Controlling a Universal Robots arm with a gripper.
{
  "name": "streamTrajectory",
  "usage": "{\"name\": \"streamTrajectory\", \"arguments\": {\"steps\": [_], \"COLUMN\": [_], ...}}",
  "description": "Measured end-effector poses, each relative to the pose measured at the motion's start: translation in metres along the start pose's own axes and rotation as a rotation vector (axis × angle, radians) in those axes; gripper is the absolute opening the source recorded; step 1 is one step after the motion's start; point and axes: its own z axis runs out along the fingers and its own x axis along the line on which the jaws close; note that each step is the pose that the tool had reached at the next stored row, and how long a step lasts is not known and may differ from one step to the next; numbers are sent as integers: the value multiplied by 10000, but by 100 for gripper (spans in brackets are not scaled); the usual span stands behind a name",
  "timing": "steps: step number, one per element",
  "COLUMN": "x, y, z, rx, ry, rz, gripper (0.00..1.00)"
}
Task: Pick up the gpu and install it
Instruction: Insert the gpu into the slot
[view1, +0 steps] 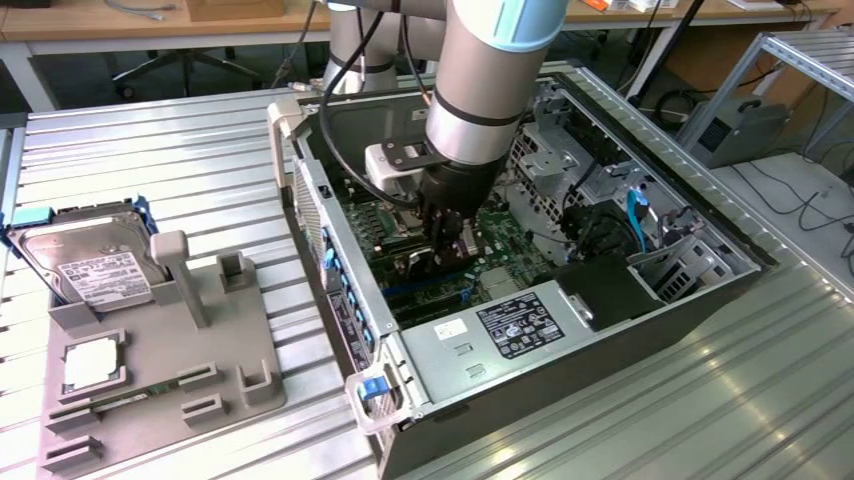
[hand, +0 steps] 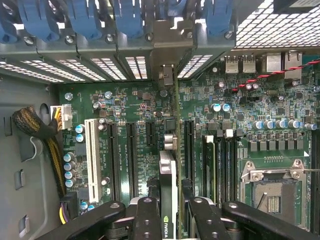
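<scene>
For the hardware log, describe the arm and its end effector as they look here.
The arm is a thick silver-grey tube with a pale blue joint ring and black bands. Black cables loop beside it, and a pale grey box sits at the wrist. The end effector is black, with rounded, bolted fingers.

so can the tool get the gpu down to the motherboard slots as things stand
Probably yes: the tool grips the gpu edge-on inside the open computer case, right above the motherboard slots, with nothing visible between card and board.

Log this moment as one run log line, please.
claw: shut on gpu | gpu: edge-on over motherboard slots | location: inside computer case
</scene>
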Motion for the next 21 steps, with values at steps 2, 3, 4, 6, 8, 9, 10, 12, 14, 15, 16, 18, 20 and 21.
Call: {"name": "streamTrajectory", "arguments": {"steps": [2,3,4,6,8,9,10,12,14,15,16,18,20,21], "x": [0,0,0,0,0,0,0,0,0,0,0,0,0,0], "y": [0,0,0,0,0,0,0,0,0,0,0,1,3,5], "z": [1,4,6,6,7,6,6,7,6,7,7,7,7,7], "rx": [1,1,1,0,0,0,0,1,0,0,1,1,2,1], "ry": [-1,-2,-2,0,0,0,0,-1,-1,-1,-1,-2,-1,-2], "rz": [0,0,0,0,0,0,0,0,0,0,0,0,-1,-1], "gripper": [27,27,27,27,27,27,27,27,27,27,27,27,27,27]}}
